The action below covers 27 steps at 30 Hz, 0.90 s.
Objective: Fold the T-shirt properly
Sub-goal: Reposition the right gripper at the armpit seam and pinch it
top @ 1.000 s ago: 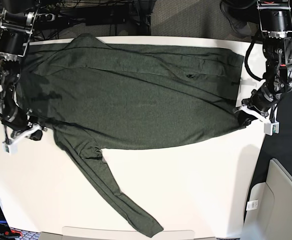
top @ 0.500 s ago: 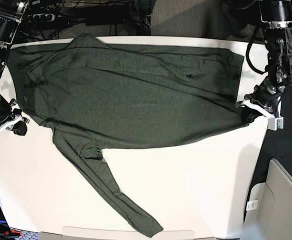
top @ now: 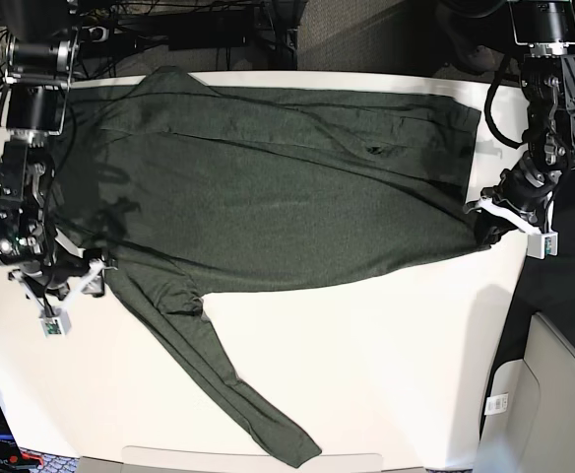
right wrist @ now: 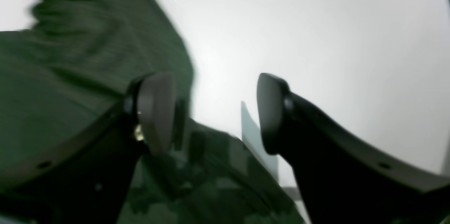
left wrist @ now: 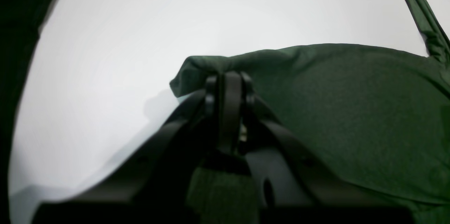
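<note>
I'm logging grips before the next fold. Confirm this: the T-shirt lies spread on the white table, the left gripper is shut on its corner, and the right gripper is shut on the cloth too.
Not quite. The right gripper is open: the right wrist view shows its jaws apart with nothing between them. The rest holds: the T-shirt lies spread on the white table, and the left gripper is shut on its corner.

Left tool (left wrist: 228,87) at the base view's right edge, fingers pressed together; right tool (right wrist: 214,111) at lower left, fingers spread wide
</note>
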Available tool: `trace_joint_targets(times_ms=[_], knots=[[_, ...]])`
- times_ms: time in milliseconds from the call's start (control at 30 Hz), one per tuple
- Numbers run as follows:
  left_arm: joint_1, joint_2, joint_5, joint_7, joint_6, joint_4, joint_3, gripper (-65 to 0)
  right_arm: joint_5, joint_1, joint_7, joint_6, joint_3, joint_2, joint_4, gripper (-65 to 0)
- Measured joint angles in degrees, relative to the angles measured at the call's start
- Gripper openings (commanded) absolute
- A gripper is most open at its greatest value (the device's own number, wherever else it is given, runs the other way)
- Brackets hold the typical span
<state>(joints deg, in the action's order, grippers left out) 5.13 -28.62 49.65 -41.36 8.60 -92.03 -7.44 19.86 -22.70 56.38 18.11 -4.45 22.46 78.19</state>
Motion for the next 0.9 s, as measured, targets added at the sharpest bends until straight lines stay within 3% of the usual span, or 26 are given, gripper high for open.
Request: trace_joint_targets(times_ms=[267,500,700,900], knots=[[0.0,1.3,0.0,-0.1,0.0,0.0,0.0,-64.9,-0.4,-4.4,-3.3,-0.3,-0.1,-0.9,-11.2,-25.6],[0.0,1.1,0.0,-0.2,0.0,0.0,0.0,-64.9,-0.2,-6.5,-4.9,-0.1,-0.1,-4.0,-16.9,-25.6],[0.0,1.1,0.0,-0.2,0.0,0.0,0.0,-64.9,-8.5,-6.3,-8.1,-0.3,2.1,-6.2,-19.5,-25.6],[0.0,1.0,0.0,-0.3,0.0,0.0,0.0,-64.9,-8.5,-6.7,-10.0,0.1,2.3,-8.5,-21.9,-25.7]])
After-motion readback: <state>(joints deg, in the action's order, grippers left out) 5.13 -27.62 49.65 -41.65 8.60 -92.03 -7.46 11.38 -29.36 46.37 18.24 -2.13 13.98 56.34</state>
